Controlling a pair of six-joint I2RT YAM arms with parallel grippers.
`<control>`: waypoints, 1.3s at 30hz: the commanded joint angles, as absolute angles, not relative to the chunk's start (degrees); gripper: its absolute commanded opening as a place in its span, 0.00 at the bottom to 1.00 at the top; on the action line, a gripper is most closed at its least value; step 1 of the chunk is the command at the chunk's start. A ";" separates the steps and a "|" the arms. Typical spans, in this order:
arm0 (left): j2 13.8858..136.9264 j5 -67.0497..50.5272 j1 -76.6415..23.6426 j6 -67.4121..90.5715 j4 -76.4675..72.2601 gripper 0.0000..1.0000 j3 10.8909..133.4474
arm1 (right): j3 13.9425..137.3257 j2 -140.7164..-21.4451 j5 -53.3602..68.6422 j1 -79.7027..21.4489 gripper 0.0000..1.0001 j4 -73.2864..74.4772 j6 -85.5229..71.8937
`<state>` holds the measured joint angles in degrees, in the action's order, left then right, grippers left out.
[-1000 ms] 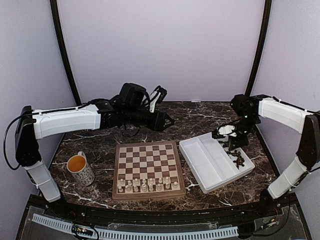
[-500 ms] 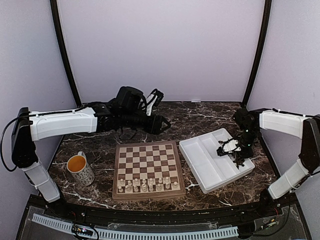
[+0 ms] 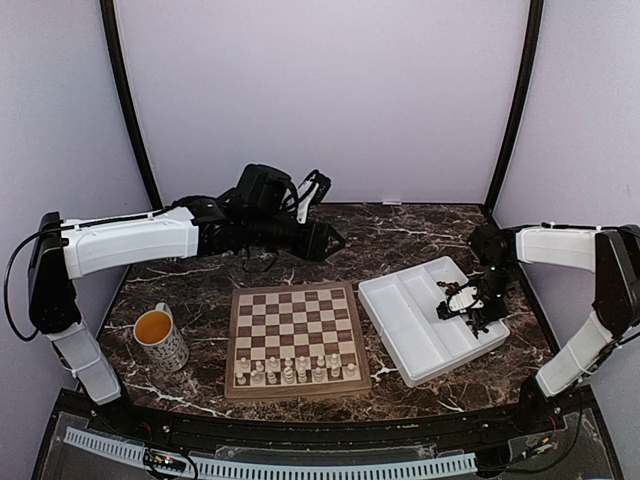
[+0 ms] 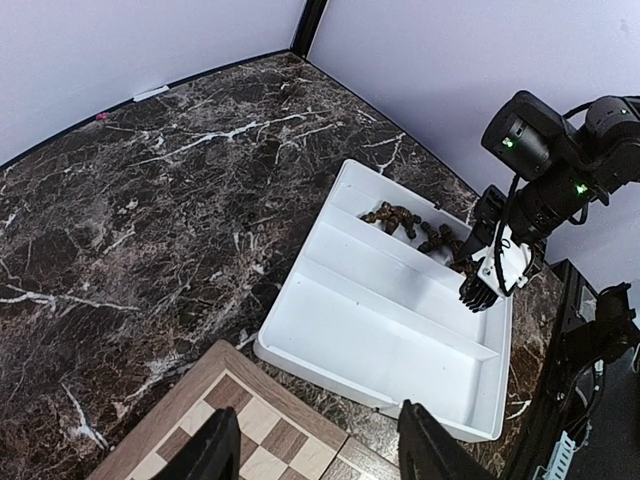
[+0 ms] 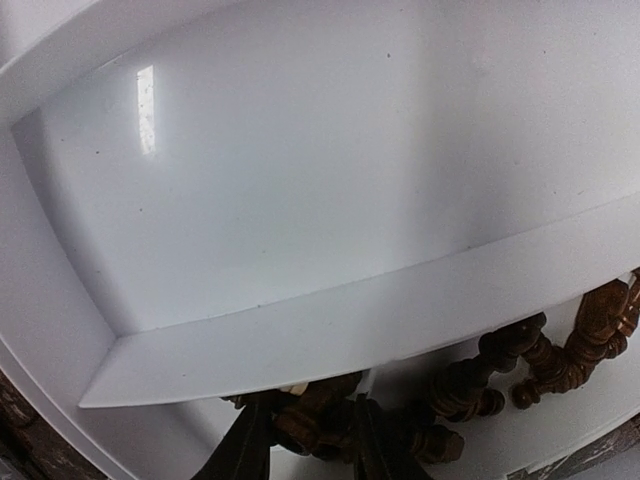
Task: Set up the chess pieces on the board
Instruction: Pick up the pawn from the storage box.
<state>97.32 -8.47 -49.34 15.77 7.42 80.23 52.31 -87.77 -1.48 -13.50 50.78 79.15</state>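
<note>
- Chess pieces of the dark set lie heaped in the end compartment of the white tray, directly under the right gripper.
- The right jaws point down into that heap and stand a little apart, with a dark piece between their tips. Whether they pinch it cannot be told.
- Just ahead of those jaws, across a raised divider, is a bare white compartment of the tray.
- The left gripper has its jaws spread wide with nothing between them.
- The far corner of the board shows just below the left jaws, and the tray lies ahead of them on the marble table.
- Pale pieces stand in two rows on the board's near edge, well apart from both pairs of jaws.
- A mug of orange liquid stands left of the board, away from either gripper.
</note>
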 commanded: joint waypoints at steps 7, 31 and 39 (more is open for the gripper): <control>97.77 -8.28 -49.09 16.53 8.72 0.56 81.32 | 51.04 -89.45 -0.53 -13.18 0.39 48.98 83.19; 97.25 -9.34 -49.07 18.28 5.90 0.56 79.33 | 51.75 -92.30 -0.22 -13.16 0.47 53.15 85.19; 96.85 -9.94 -49.07 18.83 4.43 0.56 78.64 | 45.99 -92.31 -1.71 -13.33 0.36 40.82 81.87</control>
